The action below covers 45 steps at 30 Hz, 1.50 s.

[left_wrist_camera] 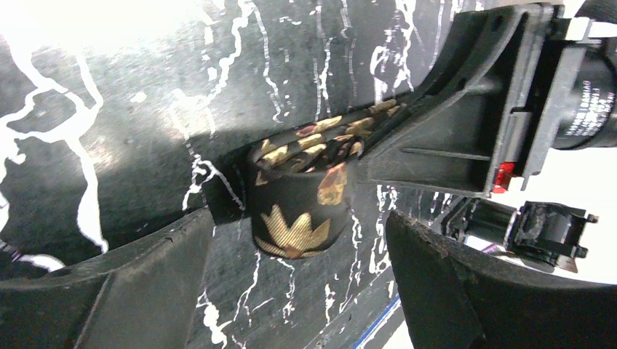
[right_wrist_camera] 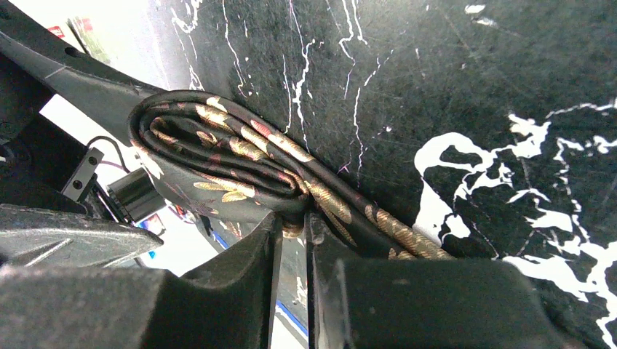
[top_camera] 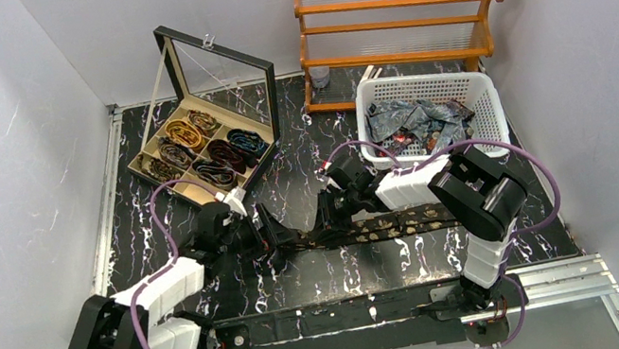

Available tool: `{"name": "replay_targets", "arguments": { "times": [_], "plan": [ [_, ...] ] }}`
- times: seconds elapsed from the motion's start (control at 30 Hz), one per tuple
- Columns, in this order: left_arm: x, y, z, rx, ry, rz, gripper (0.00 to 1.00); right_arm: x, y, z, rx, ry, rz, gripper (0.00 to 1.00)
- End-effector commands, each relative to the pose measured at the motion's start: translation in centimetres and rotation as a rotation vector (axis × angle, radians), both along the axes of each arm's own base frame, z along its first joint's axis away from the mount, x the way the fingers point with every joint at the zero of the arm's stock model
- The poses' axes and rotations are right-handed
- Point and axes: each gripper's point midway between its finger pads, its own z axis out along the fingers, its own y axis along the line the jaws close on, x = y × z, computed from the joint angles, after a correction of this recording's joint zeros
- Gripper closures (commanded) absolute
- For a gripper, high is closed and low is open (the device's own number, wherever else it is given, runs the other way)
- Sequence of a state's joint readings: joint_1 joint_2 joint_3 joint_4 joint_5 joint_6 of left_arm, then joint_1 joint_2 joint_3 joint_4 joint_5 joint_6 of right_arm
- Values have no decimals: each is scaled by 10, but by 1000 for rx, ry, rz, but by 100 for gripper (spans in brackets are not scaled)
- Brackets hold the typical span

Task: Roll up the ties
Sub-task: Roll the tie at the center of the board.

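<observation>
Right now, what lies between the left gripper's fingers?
The rolled end of the dark gold-floral tie sits inside the open left gripper, seemingly touching neither finger, per the left wrist view. The right gripper pinches it.

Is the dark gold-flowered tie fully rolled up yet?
Partly rolled: the tie has a coil at one end, its tail lies flat along the table.

Only one marking shows: small white print on the black cylindrical motor housing (left_wrist_camera: 593, 102) at two o'clock in the left wrist view, too blurred to read.
</observation>
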<state>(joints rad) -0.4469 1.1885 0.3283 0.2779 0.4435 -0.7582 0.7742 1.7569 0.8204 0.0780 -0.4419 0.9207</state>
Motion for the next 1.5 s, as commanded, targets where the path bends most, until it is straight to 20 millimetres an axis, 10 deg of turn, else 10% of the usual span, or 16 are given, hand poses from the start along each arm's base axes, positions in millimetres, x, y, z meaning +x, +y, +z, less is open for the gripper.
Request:
{"name": "replay_targets", "arguments": {
  "times": [0.0,0.47,0.77,1.07,1.47],
  "plan": [
    [0,-8,-2,-54,-35,-49,20,-7,-18,-26,-85,37,-11,75],
    [1,-16,-4,-115,-29,-51,61,-9,-18,-31,-87,54,-4,75],
    [10,7,-3,74,31,37,85,2,-3,6,3,-46,56,58],
    [8,42,1,296,74,139,90,19,1,64,48,-233,93,53],
    [14,68,24,649,2,196,91,34,-16,58,-62,-315,36,52]
  ]
}}
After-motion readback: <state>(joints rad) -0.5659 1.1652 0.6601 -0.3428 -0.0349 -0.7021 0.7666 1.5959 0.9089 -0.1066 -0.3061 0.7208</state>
